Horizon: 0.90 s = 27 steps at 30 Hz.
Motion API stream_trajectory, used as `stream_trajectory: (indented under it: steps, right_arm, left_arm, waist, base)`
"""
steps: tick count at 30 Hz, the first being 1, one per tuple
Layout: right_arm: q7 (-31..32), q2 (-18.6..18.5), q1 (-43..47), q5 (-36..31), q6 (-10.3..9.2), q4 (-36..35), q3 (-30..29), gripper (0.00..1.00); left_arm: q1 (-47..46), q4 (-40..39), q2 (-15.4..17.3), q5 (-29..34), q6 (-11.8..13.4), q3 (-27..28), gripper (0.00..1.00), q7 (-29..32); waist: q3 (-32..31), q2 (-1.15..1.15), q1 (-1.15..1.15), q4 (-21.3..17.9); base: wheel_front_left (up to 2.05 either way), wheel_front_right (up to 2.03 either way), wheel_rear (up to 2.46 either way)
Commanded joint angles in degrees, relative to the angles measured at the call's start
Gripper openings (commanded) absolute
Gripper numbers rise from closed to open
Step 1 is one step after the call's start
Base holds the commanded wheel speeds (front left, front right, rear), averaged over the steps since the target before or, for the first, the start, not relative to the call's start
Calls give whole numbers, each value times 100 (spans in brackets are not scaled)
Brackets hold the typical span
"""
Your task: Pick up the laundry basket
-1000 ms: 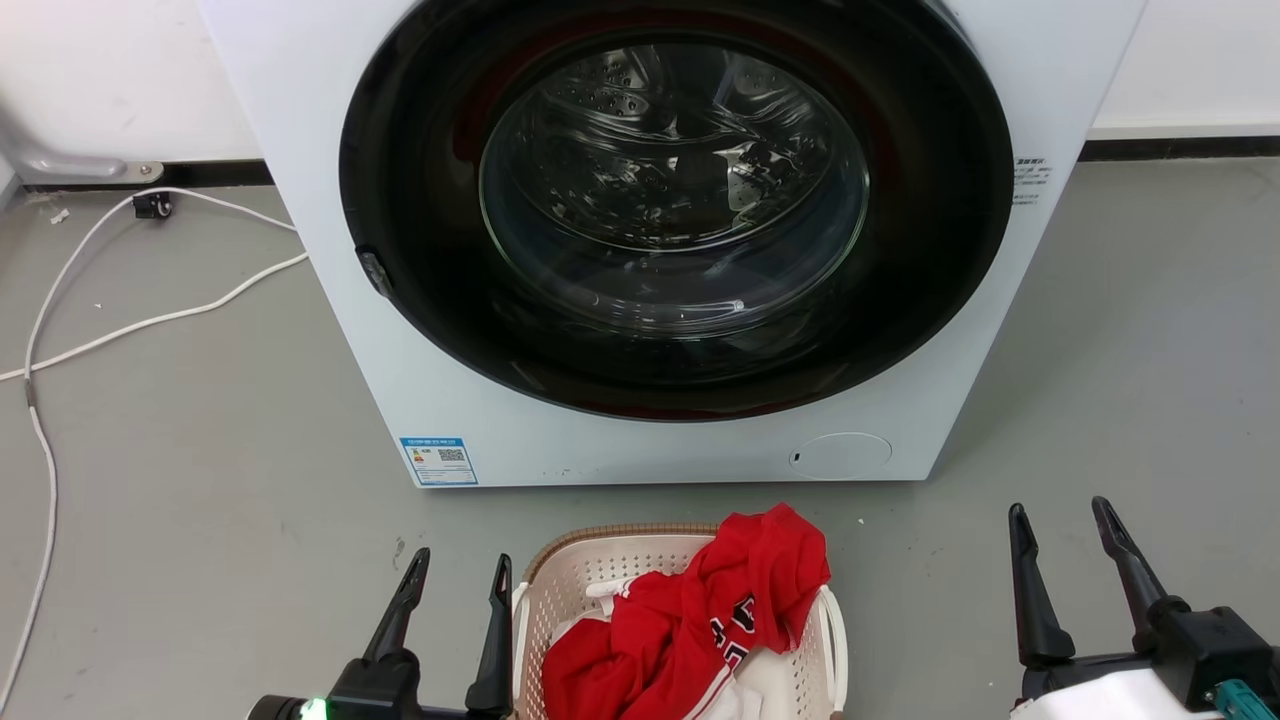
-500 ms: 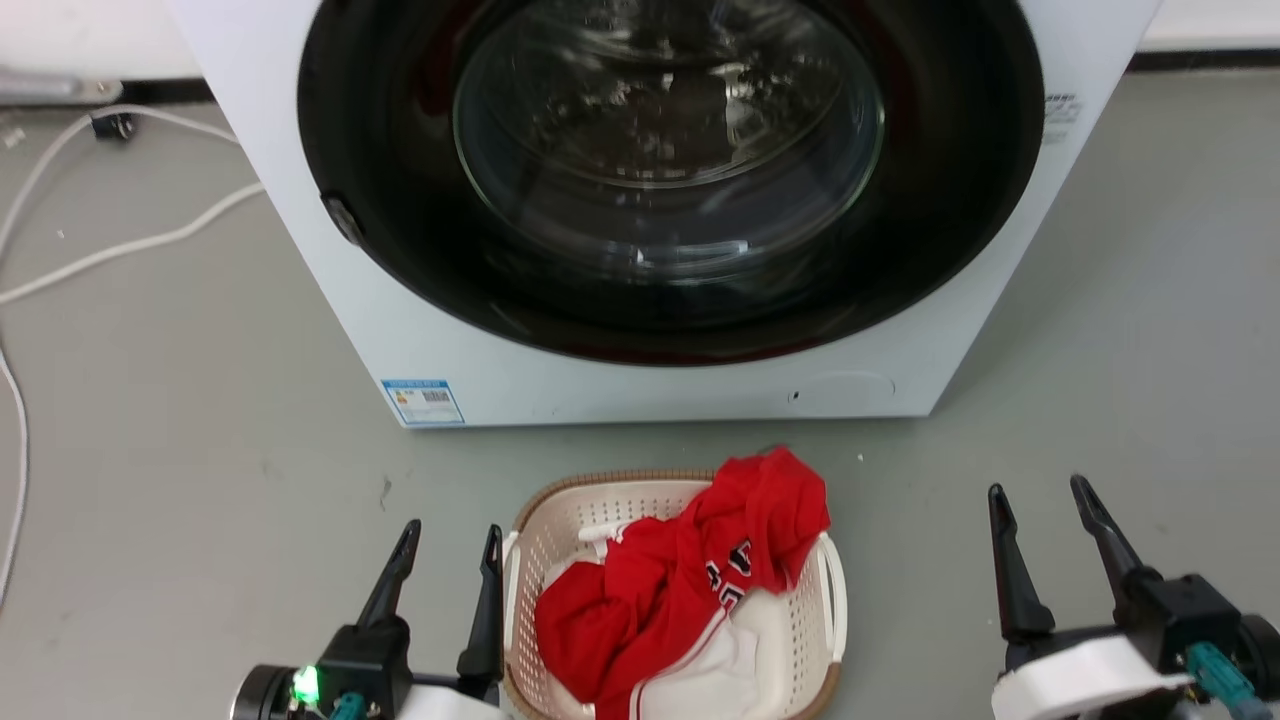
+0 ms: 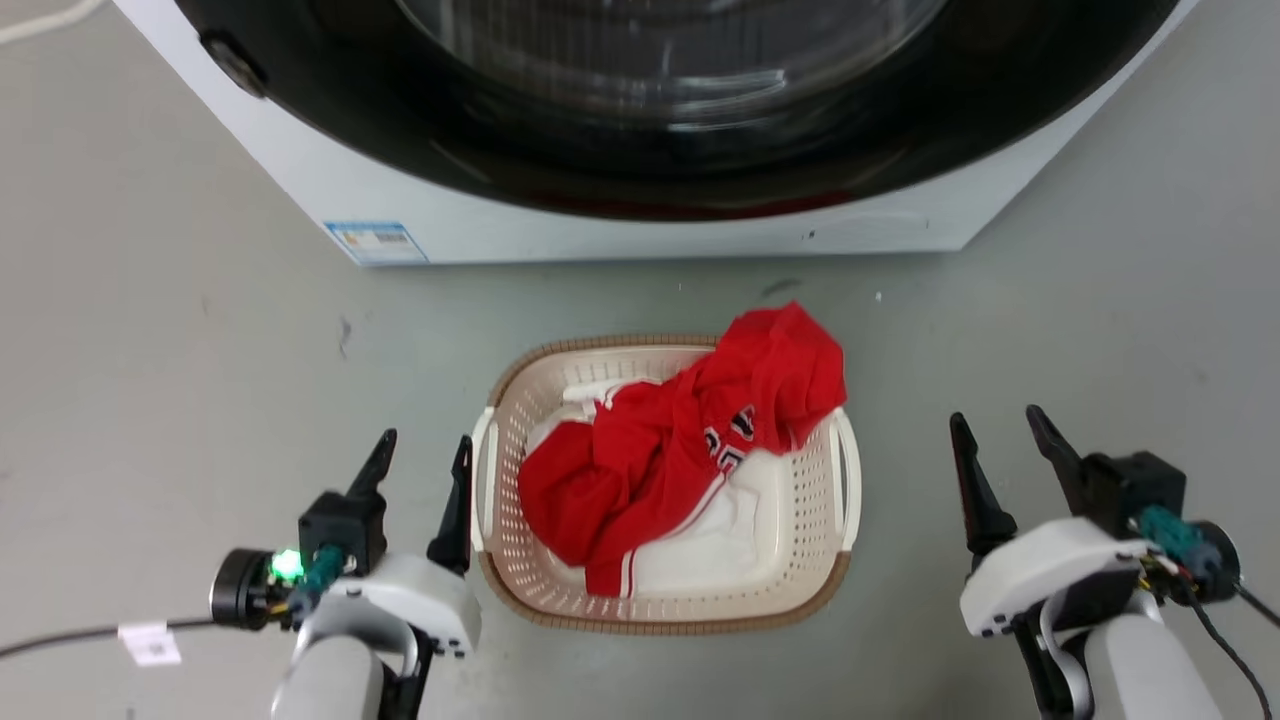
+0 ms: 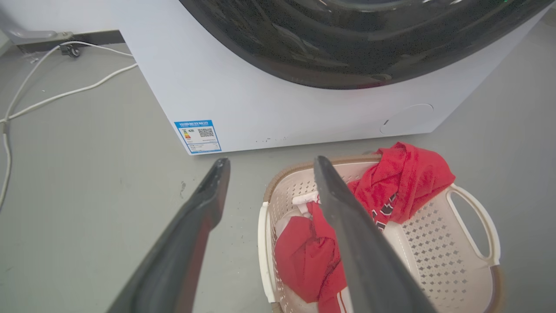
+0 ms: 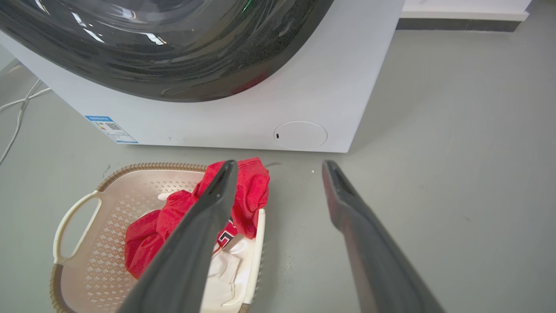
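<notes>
So, laundry basket [image 3: 790, 540] sits on grey floor [image 3: 180, 380] just in front of washer [image 3: 640, 230], red shirt [image 3: 690, 440] heaped inside, spilling over far rim. Left gripper [image 3: 425, 440] just beside its left handle [image 3: 483, 480], jaws spread, holding nothing. Right gripper [image 3: 997, 415] well off right side, jaws spread too.

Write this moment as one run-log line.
left gripper: open, beside cream perforated plastic laundry basket | right gripper: open, apart | basket: on floor, holds red garment

open floor [image 3: 180, 380] both sides of laundry basket [image 3: 790, 560], washer [image 3: 620, 235] close behind
</notes>
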Motion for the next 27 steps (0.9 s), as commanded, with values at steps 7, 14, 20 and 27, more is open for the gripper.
stream_trajectory:
  steps: [7, 14, 20, 27]
  right_arm:
    - [609, -4, -946, 469, -4, 1105, 186, 100]
    - [1142, -5, -1825, 682, -3, 2107, 380, 100]
    - [1458, -7, -2401, 704, -4, 2771, 508, 100]
    - [1701, -7, -3164, 731, -4, 3707, 806, 100]
  left_arm:
    - [-1337, 1654, 206, -50, -180, -199, 100, -13]
    - [-2496, 3012, 253, -275, -248, -944, 100, 140]
    - [-3066, 3629, 253, -991, -252, -1675, 100, 834]
    - [-3579, 3715, 660, -1984, -253, -2761, 100, 1430]
  waist:
    - [1040, 0, -1, 93]
    - [1561, 0, -1, 221]
    - [1830, 0, -1, 259]
    - [2166, 0, -1, 230]
  base:
    - [0, 0, 0]
    - [0, 0, 0]
    - [0, 0, 0]
    - [0, 0, 0]
